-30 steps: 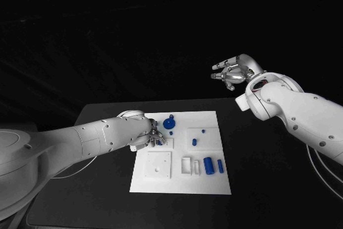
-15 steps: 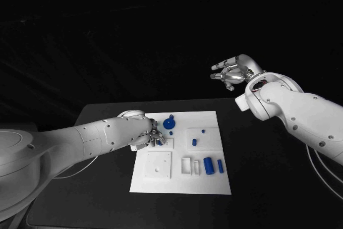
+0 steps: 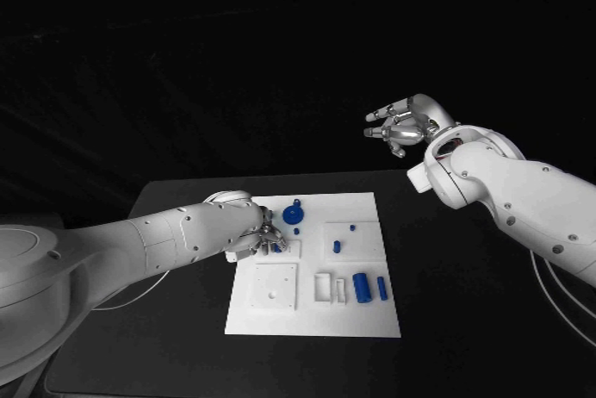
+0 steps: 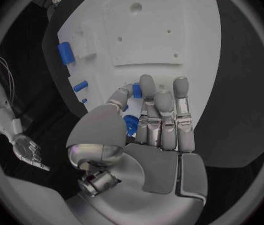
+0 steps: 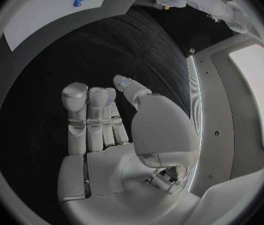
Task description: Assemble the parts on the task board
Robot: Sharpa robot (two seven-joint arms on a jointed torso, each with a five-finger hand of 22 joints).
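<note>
The white task board (image 3: 313, 316) lies in the middle of the black table. My left hand (image 3: 266, 237) is low over its far left part, and a small blue part (image 4: 131, 125) sits pinched between the thumb and the straight fingers (image 4: 163, 112). A second blue piece (image 4: 136, 90) is beside a fingertip. A round blue part (image 3: 294, 214) and a small blue peg (image 3: 298, 231) lie just right of the hand. My right hand (image 3: 400, 127) is raised high beyond the table's far right corner, its fingers (image 5: 91, 117) apart and holding nothing.
On the board's right half lie two short blue pegs (image 3: 339, 244), a thick blue cylinder (image 3: 363, 288) and a thinner one (image 3: 382, 287). A square white plate with holes (image 3: 276, 286) sits at the near left. Bare black table (image 3: 472, 329) surrounds the board.
</note>
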